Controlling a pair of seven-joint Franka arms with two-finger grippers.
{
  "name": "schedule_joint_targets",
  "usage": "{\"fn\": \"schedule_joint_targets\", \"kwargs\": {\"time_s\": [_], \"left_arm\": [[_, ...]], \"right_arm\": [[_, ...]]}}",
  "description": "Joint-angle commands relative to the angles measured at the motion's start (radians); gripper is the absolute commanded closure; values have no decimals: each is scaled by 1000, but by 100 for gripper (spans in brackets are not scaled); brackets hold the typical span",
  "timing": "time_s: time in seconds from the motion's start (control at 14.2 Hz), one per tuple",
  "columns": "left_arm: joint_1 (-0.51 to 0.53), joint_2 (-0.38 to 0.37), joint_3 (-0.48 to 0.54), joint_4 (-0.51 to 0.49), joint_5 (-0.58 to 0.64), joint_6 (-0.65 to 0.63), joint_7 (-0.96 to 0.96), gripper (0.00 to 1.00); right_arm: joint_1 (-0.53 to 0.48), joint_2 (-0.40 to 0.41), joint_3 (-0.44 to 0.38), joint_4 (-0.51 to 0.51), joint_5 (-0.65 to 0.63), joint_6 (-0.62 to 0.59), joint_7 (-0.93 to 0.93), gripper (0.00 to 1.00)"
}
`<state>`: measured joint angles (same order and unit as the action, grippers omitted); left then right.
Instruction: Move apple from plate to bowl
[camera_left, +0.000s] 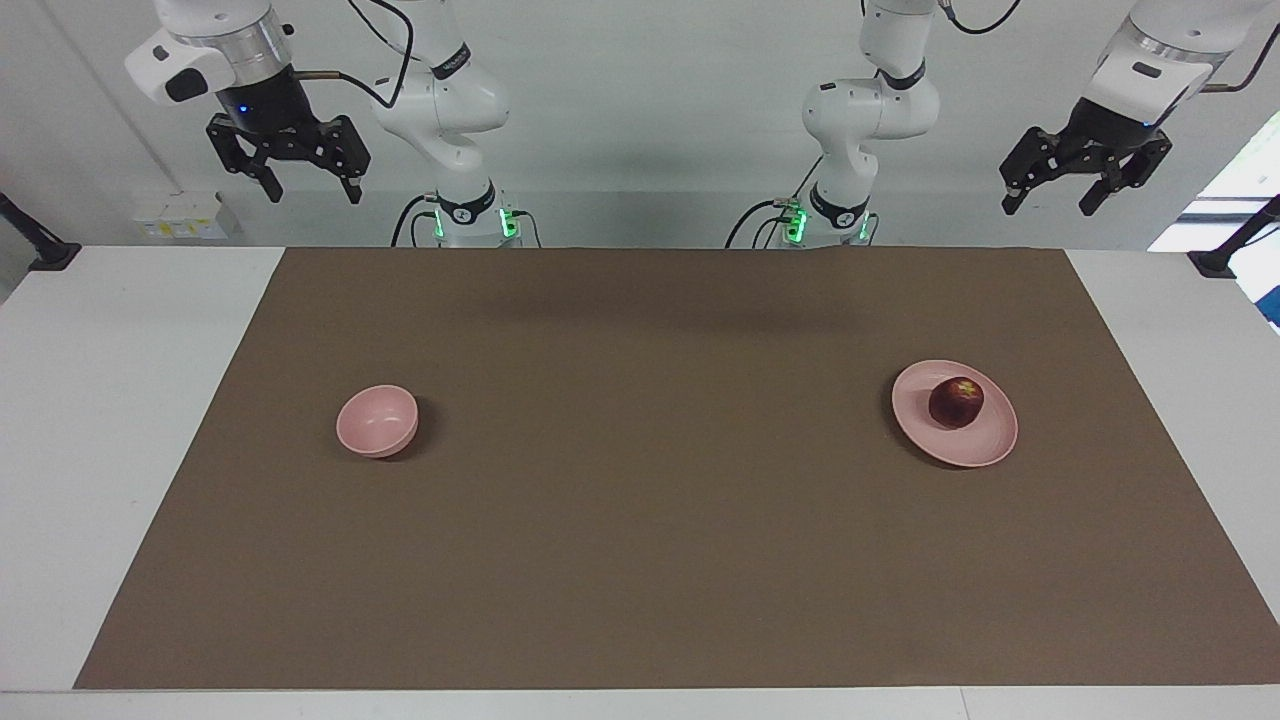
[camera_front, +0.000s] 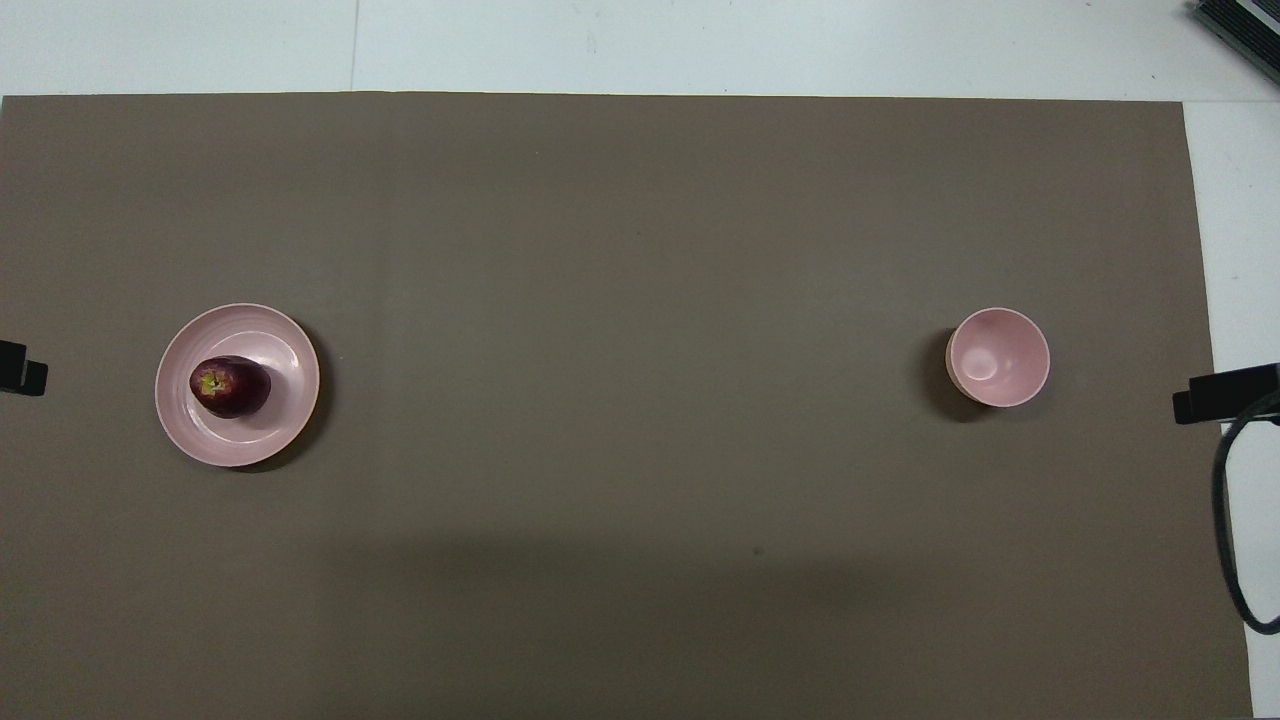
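Cut off: in the overhead view only dark edges of the grippers show.
Apple (camera_left: 956, 402): on the plate (camera_left: 975, 447), toward the left arm's end, far below the left gripper (camera_left: 1052, 200).
Bowl (camera_left: 377, 421): empty, toward the right arm's end.
Left gripper: raised, fingers apart, holding nothing.
Right gripper (camera_left: 312, 190): raised, fingers apart, holding nothing.

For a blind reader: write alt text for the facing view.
An apple sits on a plate at the left arm's end; an empty bowl stands at the right arm's. Left gripper and right gripper wait open, raised.
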<state>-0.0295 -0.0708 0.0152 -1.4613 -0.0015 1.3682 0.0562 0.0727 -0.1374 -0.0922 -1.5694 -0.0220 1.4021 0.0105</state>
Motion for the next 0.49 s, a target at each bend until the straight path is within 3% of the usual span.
{"fn": "schedule_joint_targets", "kwargs": {"time_s": [0.0, 0.42], "left_arm": [[19, -29, -14, -34, 0, 3, 4, 0], [14, -29, -24, -30, 0, -3, -10, 0]], "right_arm": [[-8, -28, 3, -34, 4, 21, -6, 0], [-8, -28, 3, -34, 4, 23, -4, 0]]}}
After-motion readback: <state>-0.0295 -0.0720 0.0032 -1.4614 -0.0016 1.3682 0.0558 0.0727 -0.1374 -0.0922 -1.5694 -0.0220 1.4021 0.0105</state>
